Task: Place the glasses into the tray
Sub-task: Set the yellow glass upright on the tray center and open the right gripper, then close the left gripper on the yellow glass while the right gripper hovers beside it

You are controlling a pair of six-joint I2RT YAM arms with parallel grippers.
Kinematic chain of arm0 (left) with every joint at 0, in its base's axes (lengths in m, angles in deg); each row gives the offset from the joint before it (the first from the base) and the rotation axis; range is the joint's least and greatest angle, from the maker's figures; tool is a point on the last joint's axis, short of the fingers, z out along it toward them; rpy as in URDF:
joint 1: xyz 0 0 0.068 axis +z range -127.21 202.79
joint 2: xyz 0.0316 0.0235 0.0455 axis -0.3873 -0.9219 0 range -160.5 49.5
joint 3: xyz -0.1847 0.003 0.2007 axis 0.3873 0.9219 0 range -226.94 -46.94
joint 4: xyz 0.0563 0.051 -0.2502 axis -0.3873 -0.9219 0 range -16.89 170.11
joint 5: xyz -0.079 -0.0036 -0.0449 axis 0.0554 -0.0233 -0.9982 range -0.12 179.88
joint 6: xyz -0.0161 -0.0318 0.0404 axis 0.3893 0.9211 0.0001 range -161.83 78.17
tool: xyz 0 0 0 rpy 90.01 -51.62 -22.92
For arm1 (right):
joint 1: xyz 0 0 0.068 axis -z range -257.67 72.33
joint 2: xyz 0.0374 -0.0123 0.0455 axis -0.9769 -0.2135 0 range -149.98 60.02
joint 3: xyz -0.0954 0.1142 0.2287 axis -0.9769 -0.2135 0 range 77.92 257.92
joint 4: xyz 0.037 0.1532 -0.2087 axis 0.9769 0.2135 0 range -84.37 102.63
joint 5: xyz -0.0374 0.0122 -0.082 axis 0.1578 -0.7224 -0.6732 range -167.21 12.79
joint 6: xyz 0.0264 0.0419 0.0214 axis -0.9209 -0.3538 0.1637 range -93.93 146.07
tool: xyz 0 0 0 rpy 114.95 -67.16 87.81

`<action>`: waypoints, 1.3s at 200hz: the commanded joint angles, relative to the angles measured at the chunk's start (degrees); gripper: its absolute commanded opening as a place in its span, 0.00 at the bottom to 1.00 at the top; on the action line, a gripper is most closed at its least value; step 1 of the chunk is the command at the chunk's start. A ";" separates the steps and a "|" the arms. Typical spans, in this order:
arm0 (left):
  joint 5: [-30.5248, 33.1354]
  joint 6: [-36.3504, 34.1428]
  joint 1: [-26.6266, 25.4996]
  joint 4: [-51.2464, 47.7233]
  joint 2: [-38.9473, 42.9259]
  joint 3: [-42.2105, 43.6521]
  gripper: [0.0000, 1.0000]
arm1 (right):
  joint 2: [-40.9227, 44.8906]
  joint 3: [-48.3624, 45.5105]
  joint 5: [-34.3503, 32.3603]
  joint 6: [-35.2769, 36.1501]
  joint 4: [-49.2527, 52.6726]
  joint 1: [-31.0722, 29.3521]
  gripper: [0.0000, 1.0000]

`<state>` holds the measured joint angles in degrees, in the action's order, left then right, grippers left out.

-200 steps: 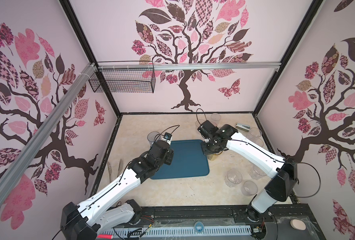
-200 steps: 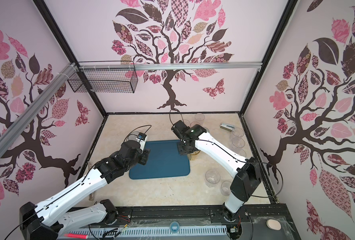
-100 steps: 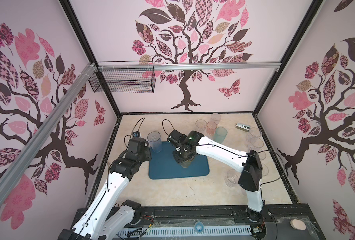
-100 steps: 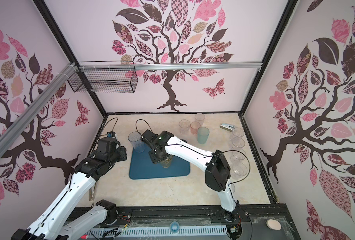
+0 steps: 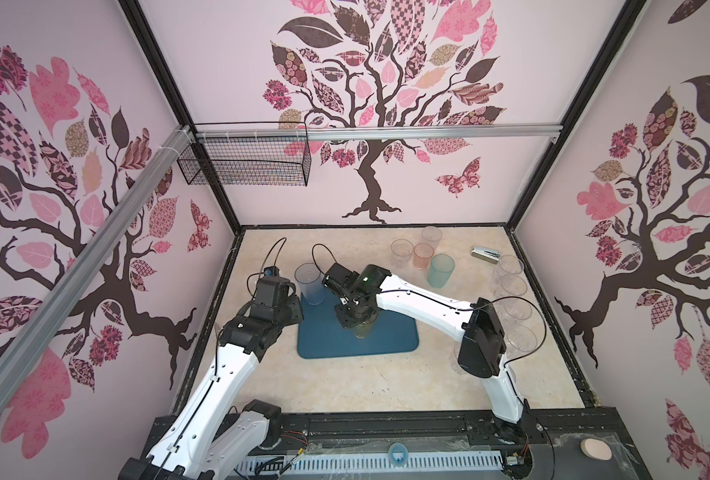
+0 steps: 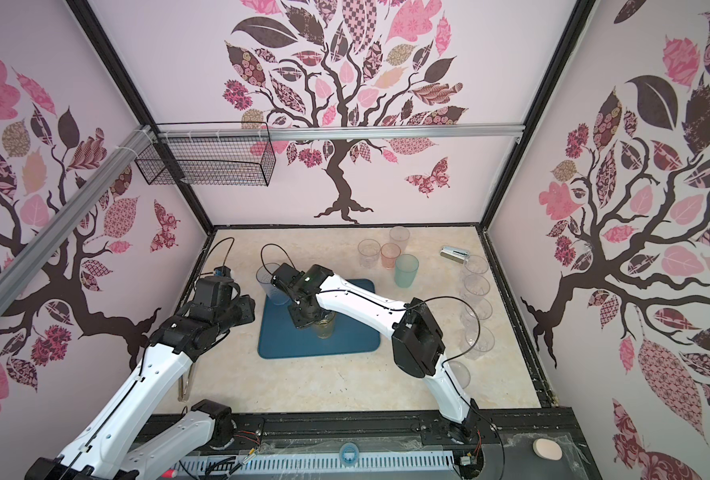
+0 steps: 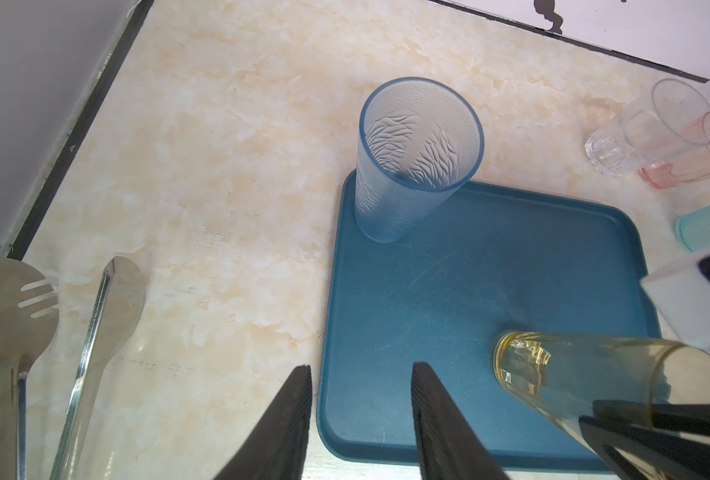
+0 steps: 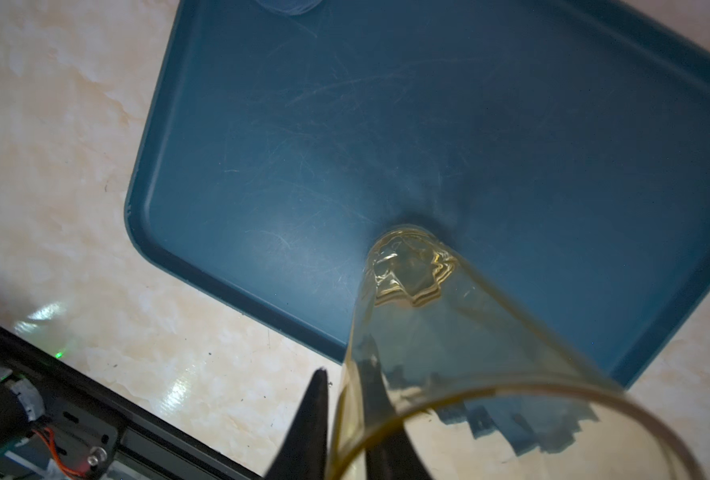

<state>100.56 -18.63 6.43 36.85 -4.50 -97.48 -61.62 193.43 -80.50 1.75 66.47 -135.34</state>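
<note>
Yellow glass (image 8: 449, 332): upright on the tray (image 8: 303, 124), base down toward the front edge, about midway along it. Long axis vertical, mouth up.

Right gripper (image 8: 345, 365): directly above, astride the rim wall, one finger outside, one inside the mouth. Thin strip of table showing between the outer finger and the wall. Parted, by the look, not pinching.

Left gripper (image 7: 361, 370): spread, nothing between the fingers, over the tray's left rim, off to the side of the yellow glass.

Blue-grey frosted tumbler (image 7: 411, 166): upright in the tray's far left corner, nearer the left arm.

Judged: set-down of the yellow glass about complete. Way out for the right jaws straight up along the glass's axis. Any sideways drift with a finger inside the mouth likely to tip it.

Two glasses in the tray. The rest out on the table: a teal tumbler (image 5: 440, 270) and a pink glass (image 5: 423, 255) in a far cluster, and a row of clear tumblers (image 5: 511, 286) along the right wall. All nearer the right arm.
</note>
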 commanded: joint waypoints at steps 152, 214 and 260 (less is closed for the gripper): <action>-17.04 4.34 -10.37 -2.30 -15.46 -11.32 0.47 | 32.15 -28.82 -5.34 -8.10 -18.73 17.22 0.65; -15.48 1.22 -15.06 -3.10 -23.14 -16.76 0.52 | 33.57 -38.12 -5.39 -9.17 -21.28 17.77 0.77; -10.70 0.10 -17.30 -7.36 -27.73 -20.45 0.48 | 33.58 -39.20 -5.78 -9.24 -21.64 17.83 0.77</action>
<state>86.50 -17.23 -10.71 32.28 -31.25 -115.12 -29.58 153.76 -85.81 -7.12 45.42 -117.66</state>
